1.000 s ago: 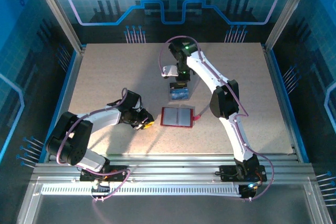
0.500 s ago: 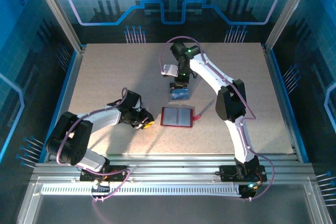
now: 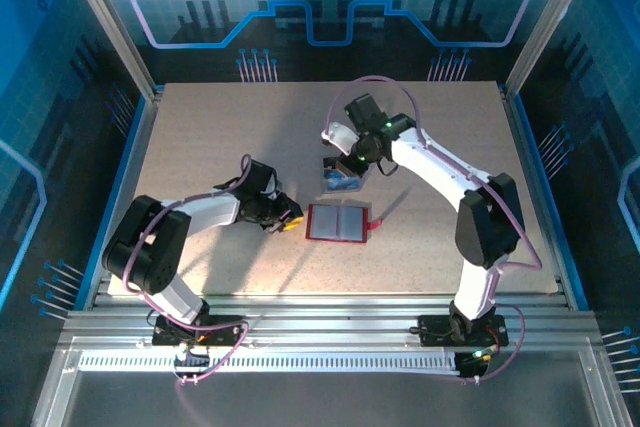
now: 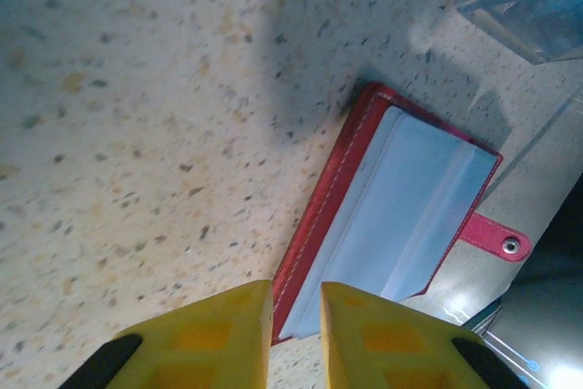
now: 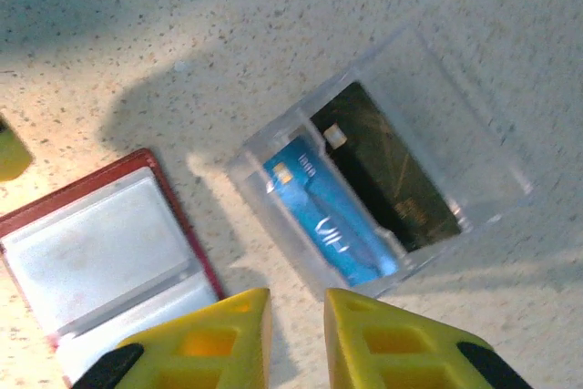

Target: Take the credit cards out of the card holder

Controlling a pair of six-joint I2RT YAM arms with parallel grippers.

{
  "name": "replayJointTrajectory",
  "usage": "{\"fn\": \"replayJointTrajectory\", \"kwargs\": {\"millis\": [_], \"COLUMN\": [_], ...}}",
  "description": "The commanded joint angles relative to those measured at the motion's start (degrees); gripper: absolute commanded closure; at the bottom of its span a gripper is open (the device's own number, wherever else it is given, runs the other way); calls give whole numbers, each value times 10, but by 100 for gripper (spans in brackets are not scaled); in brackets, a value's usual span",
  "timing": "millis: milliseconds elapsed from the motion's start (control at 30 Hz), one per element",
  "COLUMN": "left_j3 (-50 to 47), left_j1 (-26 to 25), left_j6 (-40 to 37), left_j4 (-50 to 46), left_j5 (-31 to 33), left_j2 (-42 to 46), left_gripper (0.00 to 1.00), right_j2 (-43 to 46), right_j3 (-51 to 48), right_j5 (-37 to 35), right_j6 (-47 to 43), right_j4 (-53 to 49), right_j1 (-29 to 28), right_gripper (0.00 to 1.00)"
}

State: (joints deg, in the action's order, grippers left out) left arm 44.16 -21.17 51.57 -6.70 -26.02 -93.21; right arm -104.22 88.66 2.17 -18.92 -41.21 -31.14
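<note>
Left end effector: 2 yellow fingers are standing a narrow gap apart with nothing between them, so it is sitting slightly open and empty; it is hovering low at the left edge of the card holder, whose near corner is passing out of sight behind the fingertips, and whether they are touching it I cannot tell. In the top view this end effector is lying just beside the holder's left side, with the left arm reaching in low across the bench. Right end effector: 2 yellow fingers are likewise standing a narrow gap apart, slightly open and carrying nothing; it is hanging over the near corner of a clear plastic box. Clear plastic box, 2 compartments: the blue credit card is lying in the compartment nearer the card holder, and the dark credit card, showing a small chip and faint print, is lying in the other, the 2 cards side by side with a thin divider between them. Card holder, red border, pale grey pockets: it is lying opened flat on the bench, near the box but apart from it, on the side toward the arm bases. Strap tab, red with 1 metal snap: it is sticking out from the holder's right edge and resting on the bench.
</note>
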Motion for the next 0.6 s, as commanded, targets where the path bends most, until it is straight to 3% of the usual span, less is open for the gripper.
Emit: {"fn": "replayJointTrajectory", "kwargs": {"millis": [0, 67, 300, 567], "left_j3": [29, 39, 64, 66], "left_j1": [-3, -5, -18, -24], "left_j6": [1, -1, -5, -2], "left_j4": [10, 8, 11, 8], "left_j5": [-23, -28, -41, -42], "left_j2": [-15, -24, -57, -82], "left_gripper": [78, 79, 80, 84], "right_j2": [47, 64, 106, 84], "right_j3": [-55, -96, -199, -246], "right_j5": [14, 16, 58, 150], "right_j6": [126, 182, 338, 508], "right_j4": [69, 92, 167, 213], "right_j1": [-14, -15, -17, -15], "right_gripper": [73, 70, 80, 86]}}
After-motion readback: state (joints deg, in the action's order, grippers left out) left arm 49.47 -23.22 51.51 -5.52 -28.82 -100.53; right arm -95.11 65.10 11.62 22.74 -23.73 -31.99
